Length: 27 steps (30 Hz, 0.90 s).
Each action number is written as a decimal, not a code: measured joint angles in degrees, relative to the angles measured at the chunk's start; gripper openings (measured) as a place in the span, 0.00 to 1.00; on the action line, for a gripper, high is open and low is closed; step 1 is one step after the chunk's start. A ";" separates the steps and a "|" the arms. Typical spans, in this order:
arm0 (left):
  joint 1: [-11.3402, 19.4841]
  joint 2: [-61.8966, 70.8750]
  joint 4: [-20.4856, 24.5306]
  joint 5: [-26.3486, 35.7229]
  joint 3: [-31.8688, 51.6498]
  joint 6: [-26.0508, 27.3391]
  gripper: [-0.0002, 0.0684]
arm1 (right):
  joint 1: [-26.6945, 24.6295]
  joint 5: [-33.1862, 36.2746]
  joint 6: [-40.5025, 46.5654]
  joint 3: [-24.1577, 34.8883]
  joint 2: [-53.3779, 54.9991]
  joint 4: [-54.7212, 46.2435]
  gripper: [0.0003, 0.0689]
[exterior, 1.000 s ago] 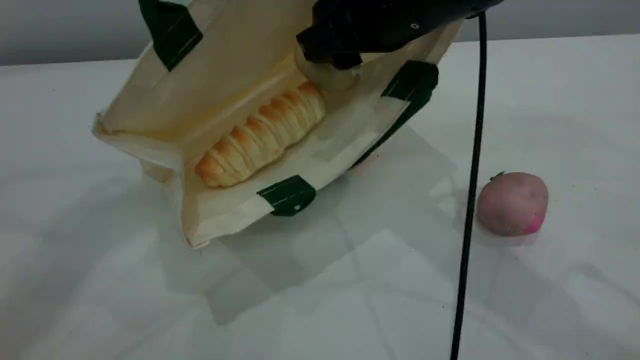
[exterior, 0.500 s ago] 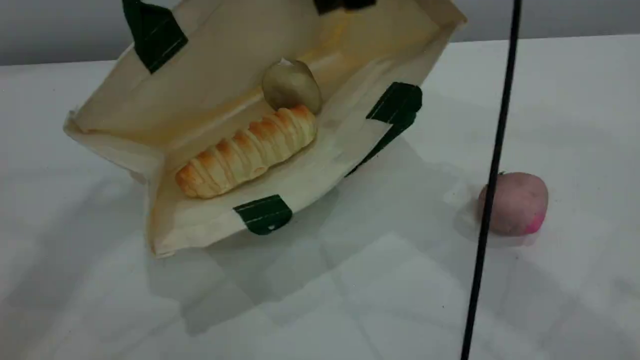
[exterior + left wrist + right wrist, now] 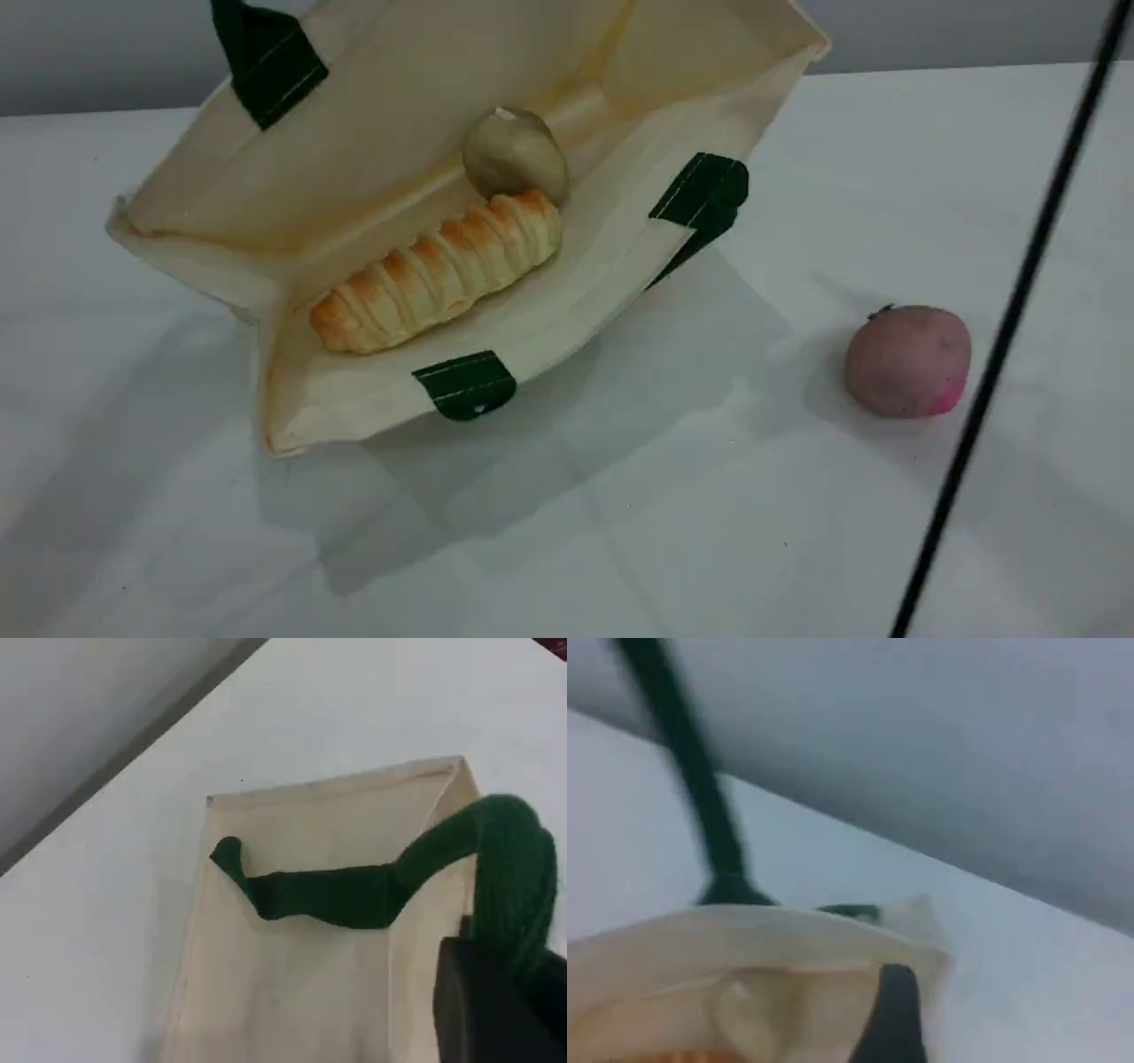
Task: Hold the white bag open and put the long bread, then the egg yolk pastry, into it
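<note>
The white bag lies tilted with its mouth held wide toward the camera. Inside it the long bread rests along the lower wall. The egg yolk pastry sits against the bread's far end. In the left wrist view my left gripper is shut on the bag's green strap handle, lifting it above the bag's outer wall. Neither arm shows in the scene view. The right wrist view is blurred: one dark fingertip hangs above the bag's rim, with nothing against it.
A pink peach-like lump lies on the white table to the right of the bag. A thin black cable slants down across the right side of the scene view.
My right gripper let go of the egg yolk pastry inside the bag and rose out of the scene view. The bag shifted slightly left. The cable swung to the right.
</note>
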 joint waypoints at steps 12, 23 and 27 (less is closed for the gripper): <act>0.00 0.00 -0.12 -0.05 0.00 0.00 0.12 | -6.64 2.73 4.30 0.00 -1.86 0.00 0.84; 0.00 0.00 -0.12 -0.05 0.00 0.00 0.12 | -6.70 3.07 4.72 0.00 -1.81 -0.86 0.84; 0.00 0.00 -0.24 -0.05 0.00 0.00 0.16 | -6.70 3.07 4.72 0.00 -1.81 -1.04 0.84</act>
